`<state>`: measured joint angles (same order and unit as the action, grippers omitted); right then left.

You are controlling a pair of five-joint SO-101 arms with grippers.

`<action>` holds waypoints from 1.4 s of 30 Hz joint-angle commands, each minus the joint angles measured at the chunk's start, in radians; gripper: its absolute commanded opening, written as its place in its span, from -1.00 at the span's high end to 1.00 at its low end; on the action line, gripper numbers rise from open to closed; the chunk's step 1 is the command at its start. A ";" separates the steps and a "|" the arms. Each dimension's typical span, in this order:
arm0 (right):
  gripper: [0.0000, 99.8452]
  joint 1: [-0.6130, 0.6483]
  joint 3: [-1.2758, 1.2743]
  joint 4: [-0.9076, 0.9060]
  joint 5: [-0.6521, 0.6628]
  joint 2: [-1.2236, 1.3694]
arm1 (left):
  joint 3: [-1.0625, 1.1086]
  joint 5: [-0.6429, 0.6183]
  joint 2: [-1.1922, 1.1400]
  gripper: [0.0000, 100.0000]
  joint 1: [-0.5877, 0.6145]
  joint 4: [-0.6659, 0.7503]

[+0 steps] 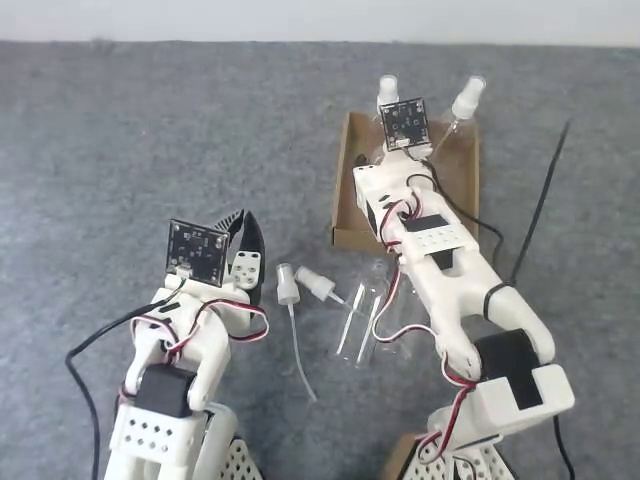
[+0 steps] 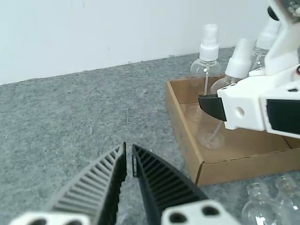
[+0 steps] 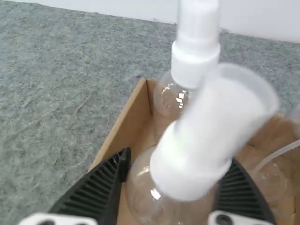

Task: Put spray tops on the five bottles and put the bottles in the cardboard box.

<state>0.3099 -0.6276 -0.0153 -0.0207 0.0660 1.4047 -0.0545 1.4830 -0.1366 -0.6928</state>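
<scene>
Bottle (image 3: 187, 154) is clamped by right end effector (image 3: 177, 161) over the cardboard box (image 3: 123, 123), presumably for placement; left end effector (image 2: 129, 152) is held together, empty.

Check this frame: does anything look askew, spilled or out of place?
Nothing spilled or damaged. The bottle in the right tool leans inside the cardboard box, its spray top tilted next to an upright bottle. Two uncapped bottles lie on their sides on the table beside two loose spray tops.
</scene>
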 commanded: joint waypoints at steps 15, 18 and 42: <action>0.53 0.050 0.021 0.012 0.117 -0.111 | -0.002 0.000 0.015 0.98 0.003 0.029; 0.54 0.048 0.021 0.012 0.117 -0.119 | -0.002 0.000 0.014 0.98 0.003 0.029; 0.54 0.018 0.163 -0.407 0.115 -0.538 | -0.002 0.000 0.017 0.98 0.003 0.028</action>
<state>0.3207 -0.5370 -0.3345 0.0806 -0.3560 1.4047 -0.0545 1.4830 -0.1366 -0.6928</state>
